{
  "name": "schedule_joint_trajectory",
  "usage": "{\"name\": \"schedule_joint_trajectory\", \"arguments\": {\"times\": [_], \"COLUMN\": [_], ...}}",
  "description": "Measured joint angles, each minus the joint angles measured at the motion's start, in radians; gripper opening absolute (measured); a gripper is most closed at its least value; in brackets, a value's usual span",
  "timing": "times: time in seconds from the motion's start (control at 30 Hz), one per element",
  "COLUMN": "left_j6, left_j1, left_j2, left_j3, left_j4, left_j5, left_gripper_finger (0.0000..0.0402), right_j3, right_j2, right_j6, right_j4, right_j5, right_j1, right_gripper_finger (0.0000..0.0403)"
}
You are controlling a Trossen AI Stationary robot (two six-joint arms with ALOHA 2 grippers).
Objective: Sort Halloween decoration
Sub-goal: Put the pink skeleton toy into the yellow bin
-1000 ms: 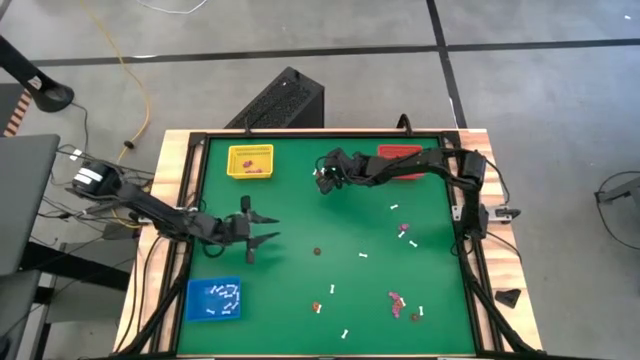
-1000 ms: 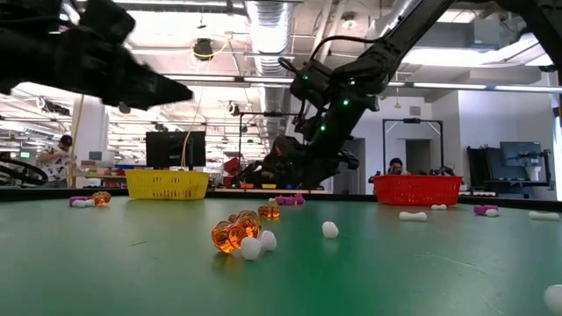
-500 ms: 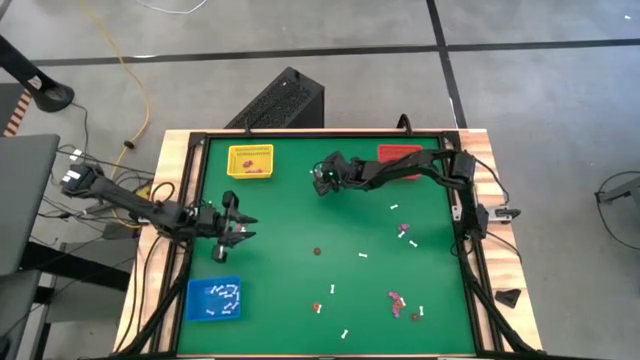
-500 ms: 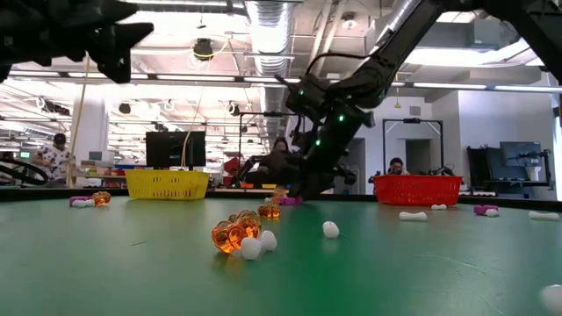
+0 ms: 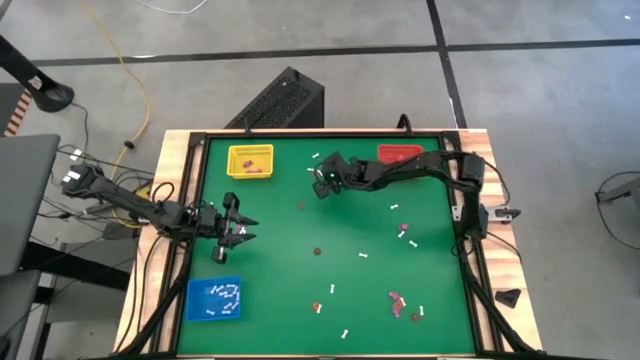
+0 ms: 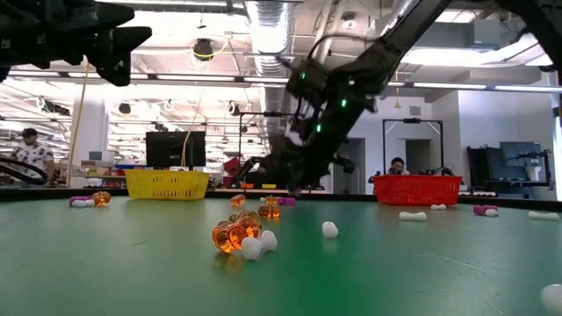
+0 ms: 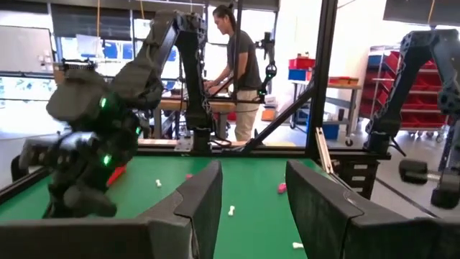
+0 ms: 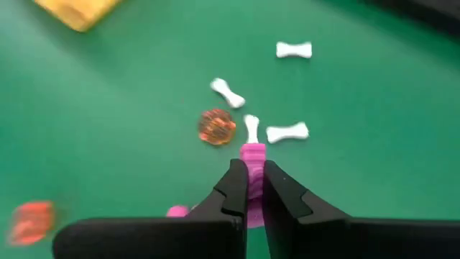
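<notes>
Right claw (image 8: 249,188) clamped on purple-pink trinket (image 8: 251,154) — only its wrist view shows this; left claw (image 7: 253,191) gaping, empty.

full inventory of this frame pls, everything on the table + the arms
yellow tray: 1, yellow, far left corner of the mat, purple-pink bits inside
red tray: 1, red, far edge, right of centre
blue tray: 1, blue, near left corner, white bones inside
white bone trinkets: several, white, scattered mostly over the right half
orange-red trinkets: a few, orange-red, mid table and near edge
purple-pink trinkets: several, purple-pink, one pinched in the right end effector; others lie near the front right, at mid right and by the left end effector
green mat: 1, green, covers the table
people: at least 2, in the room behind
left end effector: open, above the mat's left edge
right end effector: shut on the purple-pink trinket, between yellow and red trays
</notes>
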Motion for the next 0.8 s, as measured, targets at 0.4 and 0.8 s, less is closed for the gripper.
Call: {"name": "schedule_joint_trajectory", "arguments": {"times": [0.4, 0.8], "left_j6": [-0.002, -0.002], "left_j1": [0.000, 0.000], "left_j2": [0.000, 0.000], "left_j3": [0.000, 0.000], "left_j4": [-0.014, 0.008], "left_j5": [-0.001, -0.084], "left_gripper_finger": [0.0144, 0.0144], "right_j3": [0.002, 0.013], "right_j2": [-0.298, -0.081], "right_j6": [-0.053, -0.186], "right_j4": [-0.355, 0.431], "right_j5": [0.102, -0.144], "right_j1": [0.129, 0.144], "right_gripper_finger": [0.0052, 0.0054]}}
